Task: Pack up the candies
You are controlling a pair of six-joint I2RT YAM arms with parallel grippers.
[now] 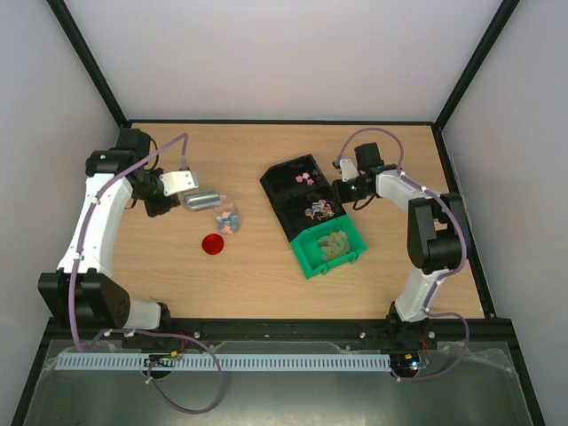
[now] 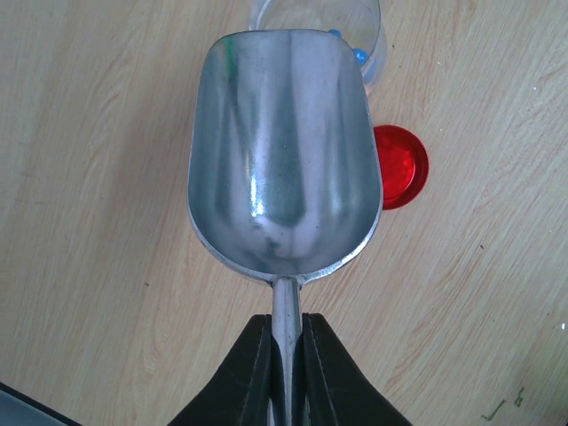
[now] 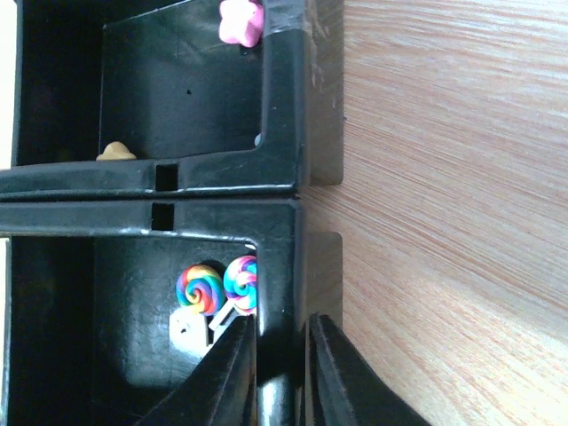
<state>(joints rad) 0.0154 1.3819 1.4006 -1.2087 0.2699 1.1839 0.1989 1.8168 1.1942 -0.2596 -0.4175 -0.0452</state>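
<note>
Beside the red lid (image 1: 213, 244): clear jar (image 1: 228, 216), open, holding a few candies (image 1: 229, 221).
Stock left: many more lie in the black bins (image 1: 300, 189) and the green bin (image 1: 330, 249); packing looks early, and the jar is not yet capped.
Left gripper (image 2: 286, 355): fingers clamped on the scoop (image 2: 284, 160) handle; bowl empty, lip near the jar rim.
Right gripper (image 3: 282, 351): fingers astride a black bin wall; pinching or merely flanking, I cannot tell.
Room: bare table (image 1: 257, 284) between jar and bins; bin walls would hem the scoop.
</note>
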